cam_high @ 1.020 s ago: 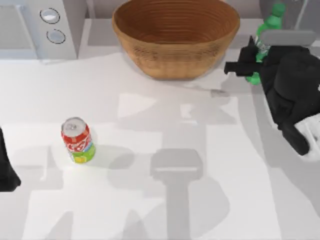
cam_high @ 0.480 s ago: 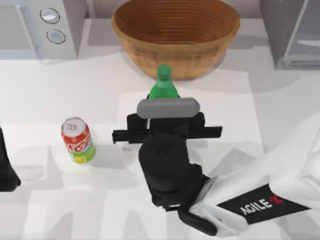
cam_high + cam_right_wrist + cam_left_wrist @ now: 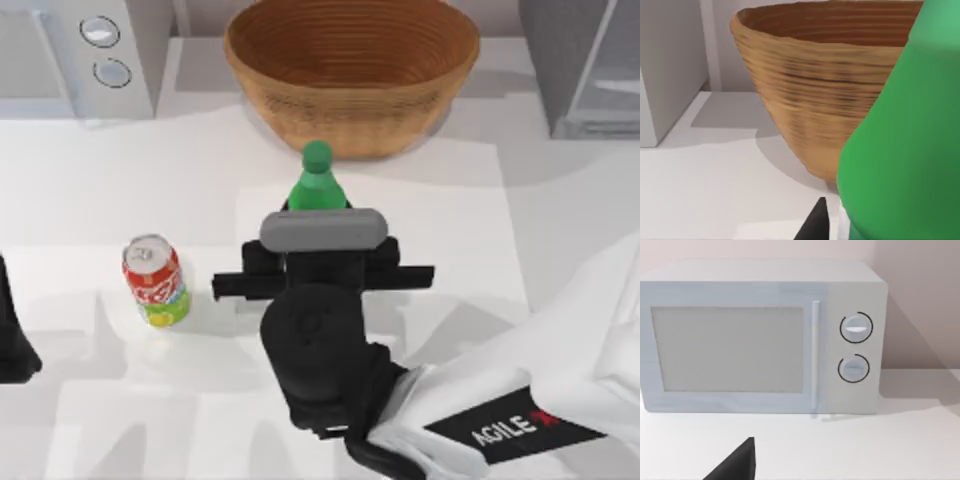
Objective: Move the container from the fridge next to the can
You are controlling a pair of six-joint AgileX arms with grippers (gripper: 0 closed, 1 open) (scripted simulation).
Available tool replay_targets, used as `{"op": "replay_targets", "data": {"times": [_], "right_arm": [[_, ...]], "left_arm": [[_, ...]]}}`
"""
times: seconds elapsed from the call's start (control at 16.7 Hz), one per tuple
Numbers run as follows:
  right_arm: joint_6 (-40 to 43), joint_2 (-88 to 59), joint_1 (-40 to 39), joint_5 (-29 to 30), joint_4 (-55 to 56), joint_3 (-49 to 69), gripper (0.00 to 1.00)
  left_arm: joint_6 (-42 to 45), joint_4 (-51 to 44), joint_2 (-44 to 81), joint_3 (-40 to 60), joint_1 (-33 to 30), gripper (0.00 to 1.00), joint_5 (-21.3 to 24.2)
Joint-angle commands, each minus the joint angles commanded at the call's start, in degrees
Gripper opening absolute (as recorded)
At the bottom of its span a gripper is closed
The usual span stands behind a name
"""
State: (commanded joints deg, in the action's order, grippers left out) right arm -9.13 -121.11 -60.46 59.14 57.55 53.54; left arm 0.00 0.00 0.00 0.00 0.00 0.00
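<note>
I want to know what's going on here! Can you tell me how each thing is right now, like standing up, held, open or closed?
Slim green plastic bottle: upright, held by the right gripper.
Short red soda can: upright on the table, untouched.
Round wicker bowl: upright, empty.
White microwave: door closed.
Left arm: parked at the table's left edge.

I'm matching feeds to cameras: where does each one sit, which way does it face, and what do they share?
Top view: above the table, looking down on the bottle, can, bowl, microwave and fridge; the right arm's tool is at centre, the left arm at the left edge.
Left wrist view: low, facing the microwave; a dark tip of its tool shows.
Right wrist view: on the right arm, close behind the bottle, facing the bowl.
Shared: top and right wrist both show bottle and bowl.
</note>
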Motion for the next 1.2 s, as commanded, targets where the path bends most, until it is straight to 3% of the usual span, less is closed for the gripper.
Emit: {"op": "replay_targets", "data": {"times": [0.24, 1.02, 1.2], "right_arm": [[0.04, -0.09, -0.08, 0.1, -0.02, 0.09, 0.0], [0.04, -0.09, -0.08, 0.1, -0.02, 0.09, 0.98], [0.04, -0.09, -0.08, 0.1, -0.02, 0.09, 1.0]], "left_arm": [[0.0, 0.0, 0.0, 0.0, 0.0, 1.0, 0.0], [0.0, 0.0, 0.0, 0.0, 0.0, 1.0, 0.0], [0.0, 0.0, 0.0, 0.0, 0.0, 1.0, 0.0]]}}
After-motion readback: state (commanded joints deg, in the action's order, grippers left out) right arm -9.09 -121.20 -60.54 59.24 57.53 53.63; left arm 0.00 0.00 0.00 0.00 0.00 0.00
